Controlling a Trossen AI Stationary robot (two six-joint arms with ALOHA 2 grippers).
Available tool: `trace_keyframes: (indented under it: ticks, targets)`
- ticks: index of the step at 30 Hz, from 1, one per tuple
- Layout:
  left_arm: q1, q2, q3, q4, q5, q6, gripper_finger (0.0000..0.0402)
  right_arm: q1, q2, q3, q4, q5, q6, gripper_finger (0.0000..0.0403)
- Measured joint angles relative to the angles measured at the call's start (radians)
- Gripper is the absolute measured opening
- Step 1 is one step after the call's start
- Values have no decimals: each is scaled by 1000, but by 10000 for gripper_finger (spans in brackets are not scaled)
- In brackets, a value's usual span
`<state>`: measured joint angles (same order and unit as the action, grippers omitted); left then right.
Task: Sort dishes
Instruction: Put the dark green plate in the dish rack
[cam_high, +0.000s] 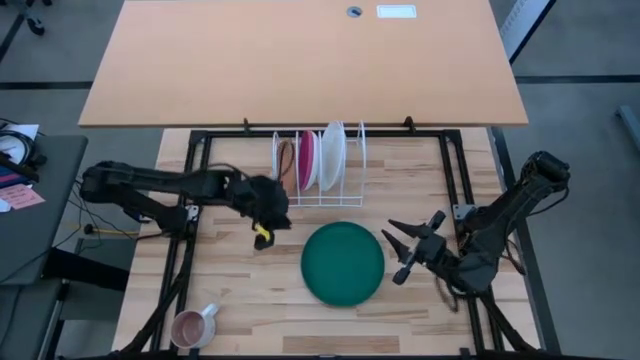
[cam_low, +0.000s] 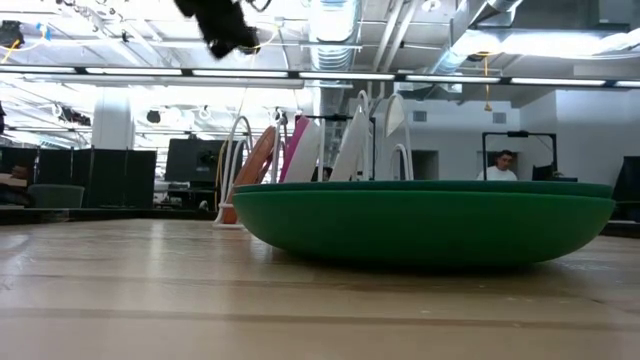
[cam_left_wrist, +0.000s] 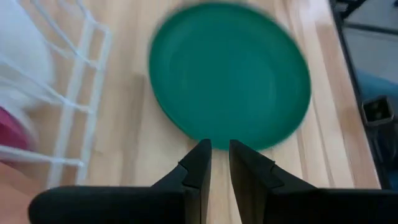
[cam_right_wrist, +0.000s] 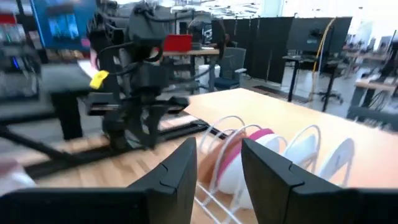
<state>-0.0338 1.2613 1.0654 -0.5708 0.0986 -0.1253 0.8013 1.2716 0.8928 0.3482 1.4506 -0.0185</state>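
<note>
**Trainee:** While the green plate (cam_high: 343, 262) lies flat on the table (cam_high: 240, 300), why do several plates stand on edge?

**Operator:** I read the white wire rack (cam_high: 320, 195) as the sorting target. Its loops hold the orange-brown plate (cam_high: 289, 160), the pink plate (cam_high: 308, 160) and the white plates (cam_high: 333, 152) upright, side by side. The green one lies just in front of the rack, not yet slotted.

**Trainee:** And the arms?

**Operator:** My left gripper (cam_high: 268, 218) hovers raised between rack and green plate, fingers nearly together with a narrow gap, holding nothing. My right gripper (cam_high: 403, 250) moves high above the table by the plate's right edge, fingers spread and empty. A pink mug (cam_high: 192, 326) sits well apart, near the table's front corner.
</note>
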Motion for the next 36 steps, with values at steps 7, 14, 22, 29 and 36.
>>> trace_keyframes:
  ticks: [7, 14, 22, 29, 36]
  targets:
    - [-51, 0, -166, 118, -22, -77, 52, -48, 0, 0, -301, -280, 201, 132]
    - [-100, -1, -187, 148, -117, -155, 52, -139, 0, 0, -544, -493, 463, 128]
    - [-188, 9, -186, 187, -123, -202, 52, -207, 0, 0, -650, -644, 664, 128]
    - [-220, 70, -186, 186, -122, -214, 52, -222, 0, 0, -687, -653, 726, 128]
    - [-206, 174, -186, 179, -121, -247, 52, -220, 0, 0, -728, -694, 808, 128]
